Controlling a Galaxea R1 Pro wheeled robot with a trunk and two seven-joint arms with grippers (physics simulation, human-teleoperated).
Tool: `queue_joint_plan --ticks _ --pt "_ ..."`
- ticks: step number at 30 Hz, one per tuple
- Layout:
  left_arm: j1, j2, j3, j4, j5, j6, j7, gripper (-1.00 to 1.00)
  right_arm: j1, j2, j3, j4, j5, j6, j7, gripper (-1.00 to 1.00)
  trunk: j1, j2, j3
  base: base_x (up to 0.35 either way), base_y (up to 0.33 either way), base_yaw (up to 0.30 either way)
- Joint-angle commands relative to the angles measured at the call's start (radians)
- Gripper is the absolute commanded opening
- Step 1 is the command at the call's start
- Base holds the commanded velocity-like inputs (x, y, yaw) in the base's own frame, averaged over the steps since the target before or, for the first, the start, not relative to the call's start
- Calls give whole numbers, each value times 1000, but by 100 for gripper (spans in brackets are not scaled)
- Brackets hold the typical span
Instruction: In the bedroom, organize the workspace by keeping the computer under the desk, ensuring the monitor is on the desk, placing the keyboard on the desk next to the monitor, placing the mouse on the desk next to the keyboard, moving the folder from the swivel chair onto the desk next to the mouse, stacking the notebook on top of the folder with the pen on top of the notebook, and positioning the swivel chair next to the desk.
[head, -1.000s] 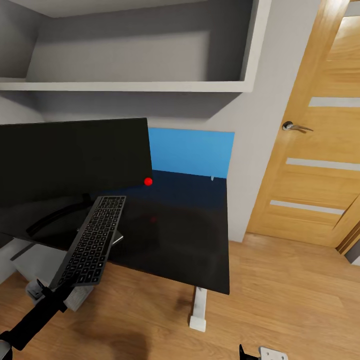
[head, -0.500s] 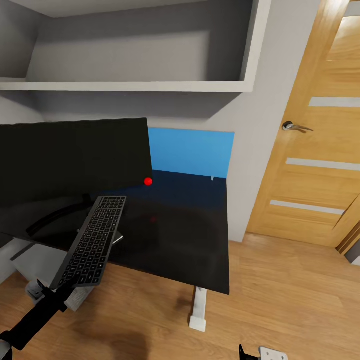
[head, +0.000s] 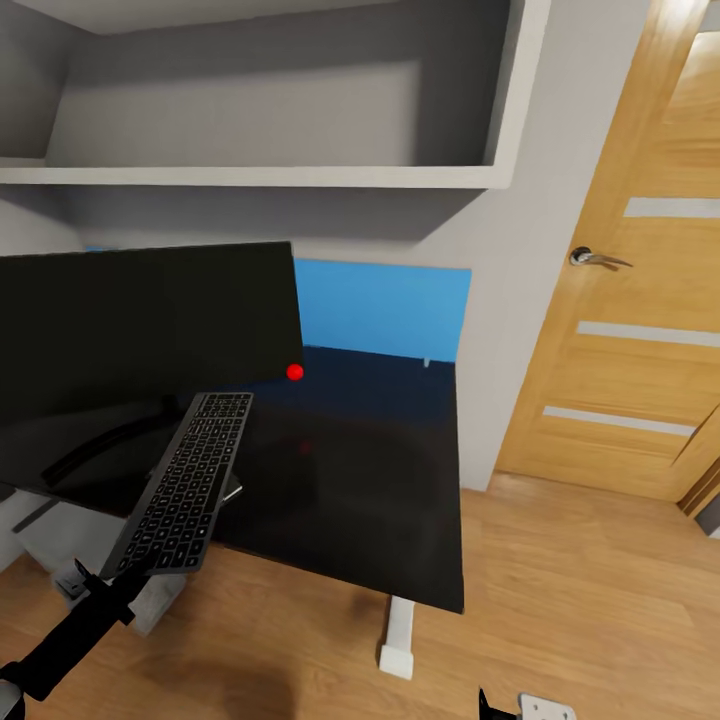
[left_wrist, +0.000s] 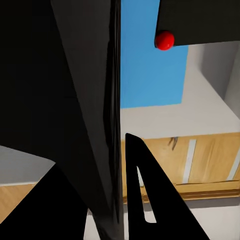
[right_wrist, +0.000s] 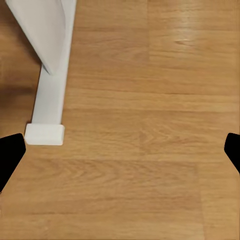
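While my left gripper (head: 112, 578) clamps the near short end of the keyboard (head: 186, 482), the board juts up and away from me over the near edge of the desk (head: 380, 500), tilted, its far end close in front of the monitor (head: 140, 330). In the left wrist view the keyboard (left_wrist: 107, 125) runs edge-on between my two fingers, so the jaws are narrow and pinched on it. My right gripper (right_wrist: 120, 150) hangs low at my right over the wooden floor (right_wrist: 150, 175), jaws spread wide and holding nothing, with the desk's white pedestal leg (right_wrist: 50, 75) beside it.

Under the keyboard's middle I see a small grey corner (head: 232, 490) lying on the desktop; I cannot tell what it is. Farther on, the monitor stands on the left part of the desk, its red dot (head: 295, 372) at the lower right corner. Behind it a blue panel (head: 385, 305) stands against the wall, and a wooden door (head: 630, 300) is at the far right.

I judge the risk to be in the lowering. Gripped at one end only, the long board could pivot in my jaws and drop. Its far end may knock the monitor's curved stand (head: 95, 445), or it may settle crooked on that grey thing. Released too near the edge, it could tip to the floor.
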Motion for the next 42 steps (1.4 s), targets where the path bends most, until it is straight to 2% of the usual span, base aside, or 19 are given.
queue_joint_plan --ticks 1,19,28,42 --pt "-1 0 0 0 5 5 1 -100 -1 0 -1 2 0 -4 -1 100 0 0 -1 161 0 0" --pt "-1 0 0 -1 6 4 1 -100 -1 0 -1 2 0 -4 0 100 0 0 -1 132 0 0" --pt "-1 -1 0 0 6 1 -1 -100 -1 1 -1 2 0 -4 0 100 0 0 -1 2 0 0" --pt "-1 -1 -2 0 6 2 -1 -100 -1 2 -1 2 0 -4 -1 100 0 0 -1 -110 0 0"
